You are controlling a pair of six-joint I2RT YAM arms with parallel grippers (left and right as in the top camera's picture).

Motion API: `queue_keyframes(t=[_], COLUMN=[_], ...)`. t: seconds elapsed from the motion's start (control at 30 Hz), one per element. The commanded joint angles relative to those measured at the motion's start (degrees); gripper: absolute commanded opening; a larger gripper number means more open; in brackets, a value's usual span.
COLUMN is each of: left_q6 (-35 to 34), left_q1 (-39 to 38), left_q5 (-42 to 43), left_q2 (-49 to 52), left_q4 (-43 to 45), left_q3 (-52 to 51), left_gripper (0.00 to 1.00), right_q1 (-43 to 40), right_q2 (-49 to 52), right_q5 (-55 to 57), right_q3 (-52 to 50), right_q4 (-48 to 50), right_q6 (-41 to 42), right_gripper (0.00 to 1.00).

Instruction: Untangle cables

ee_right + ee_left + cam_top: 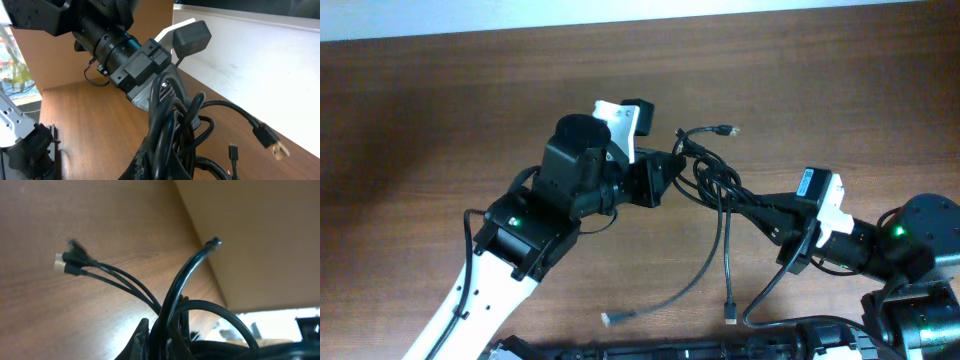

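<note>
A bundle of thin black cables (pixel 712 178) hangs tangled between my two grippers above the wooden table. My left gripper (pixel 672 172) is shut on the bundle's left side; in the left wrist view the cables (pixel 172 305) rise from the jaws (pixel 167 342), with two plug ends (pixel 67 262) sticking out left. My right gripper (pixel 765 212) is shut on the bundle's right side; in the right wrist view the cables (pixel 172 125) run from its jaws (pixel 160 160) up to the left gripper (pixel 150 70). Loose ends (pixel 729 310) hang above the table.
A metallic-tipped plug (pixel 608 319) hangs in the air toward the front. Another plug (pixel 725 130) points toward the back. In the right wrist view a plug (pixel 267 137) and a small connector (pixel 233 150) stick out from the held bundle. A pale wall (pixel 260 55) borders the table.
</note>
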Motion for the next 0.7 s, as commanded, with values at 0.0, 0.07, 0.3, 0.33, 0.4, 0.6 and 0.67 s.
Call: queue_keyframes(t=[0.0, 0.07, 0.3, 0.33, 0.4, 0.6, 0.67], left_q6=[-13.92, -24.37, -51.52, -53.99, -54.53, -26.49, -9.66], left_q1=[1.11, 1.11, 2.43, 2.86, 3.61, 4.24, 4.26], left_q5=[-8.96, -8.94, -9.9, -10.97, -12.0, -12.35, -9.33], left_q2=[0.04, 0.04, 0.04, 0.04, 0.04, 0.04, 0.04], left_q4=[-1.01, -2.45, -4.26, -4.22, -4.24, -4.22, -4.22], left_q3=[0.24, 0.24, 0.24, 0.24, 0.24, 0.24, 0.24], left_gripper=[0.0, 0.0, 0.24, 0.23, 0.29, 0.99, 0.99], right_q1=[0.0, 0.0, 0.0, 0.0, 0.0, 0.0, 0.0], right_q2=[-1.2, -1.2, -1.2, -1.2, -1.2, -1.2, -1.2], right_q5=[-1.66, -1.68, -0.61, -0.59, -0.55, -0.13, 1.57], right_q3=[0.61, 0.61, 0.61, 0.61, 0.61, 0.61, 0.61], right_q4=[0.2, -0.17, -0.48, -0.87, -0.81, -1.05, -1.07], right_q6=[0.39, 0.39, 0.42, 0.42, 0.39, 0.39, 0.44], right_gripper=[0.04, 0.04, 0.04, 0.04, 0.04, 0.04, 0.04])
